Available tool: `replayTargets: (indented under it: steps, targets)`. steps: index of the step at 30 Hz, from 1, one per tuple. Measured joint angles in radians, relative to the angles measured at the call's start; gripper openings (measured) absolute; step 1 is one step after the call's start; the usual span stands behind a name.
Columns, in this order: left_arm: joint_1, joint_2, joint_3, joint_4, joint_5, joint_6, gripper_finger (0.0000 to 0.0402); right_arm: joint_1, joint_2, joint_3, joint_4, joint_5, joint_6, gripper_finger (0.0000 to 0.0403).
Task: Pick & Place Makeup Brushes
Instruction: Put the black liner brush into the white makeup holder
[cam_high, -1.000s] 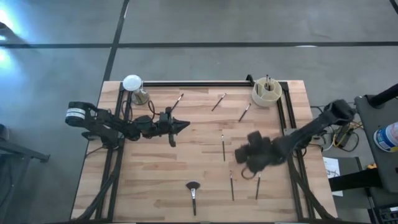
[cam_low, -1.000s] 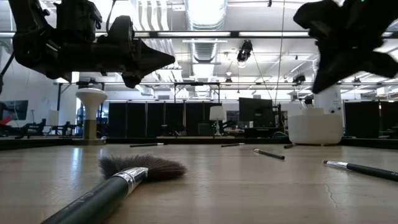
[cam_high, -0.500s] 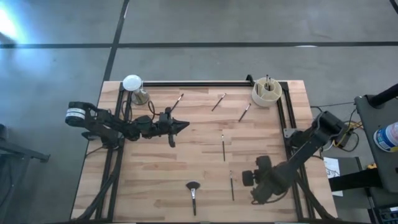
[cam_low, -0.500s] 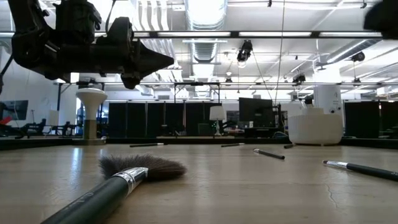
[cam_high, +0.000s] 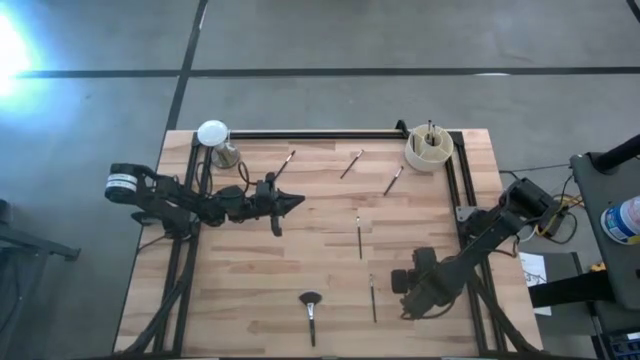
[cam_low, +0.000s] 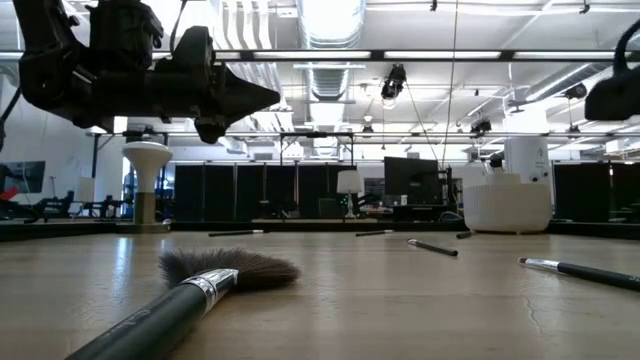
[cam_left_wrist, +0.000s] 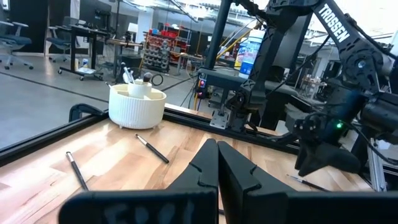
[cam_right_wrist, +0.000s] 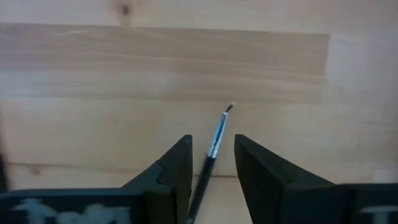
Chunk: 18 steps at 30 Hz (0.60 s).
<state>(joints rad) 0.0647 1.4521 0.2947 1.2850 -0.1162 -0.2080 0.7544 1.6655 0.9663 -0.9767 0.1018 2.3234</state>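
Since a second ago, the right gripper (cam_right_wrist: 211, 165) is being found carried toward the table's near right edge and parted, while the left gripper (cam_high: 290, 202), clenched empty, is being kept mid-table. A slim makeup brush (cam_right_wrist: 216, 142) is lying flat between the right gripper's unclosed fingers, its long axis running toward 12 o'clock from that hand, so the right arm is being judged nearer.

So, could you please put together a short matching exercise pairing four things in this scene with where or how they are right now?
Things:
1. left gripper
2. right gripper
3. fluffy-headed brush
4. white ribbed cup

States or places:
A. lying flat near the table's front edge
B. shut, held above the table's left half
C. standing at the far right corner, brushes inside
D. open, fingers either side of a thin brush on the wood

Right pairs: 1-B, 2-D, 3-A, 4-C
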Motion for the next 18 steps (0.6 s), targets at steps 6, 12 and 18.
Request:
replayTargets:
  steps: [6, 12, 18]
  targets:
    - [0.001, 0.000, -0.002, -0.001, 0.000, 0.000, 0.0000, -0.008, 0.020, -0.029, 0.041, -0.024, 0.000, 0.0095]
    - [0.001, 0.000, -0.002, -0.002, 0.000, 0.000, 0.0000, -0.018, 0.054, -0.033, 0.051, -0.030, 0.000, 0.0074]
    - [0.001, 0.000, 0.001, -0.002, 0.000, -0.003, 0.0000, -0.019, 0.069, -0.031, 0.066, -0.034, 0.000, 0.0055]
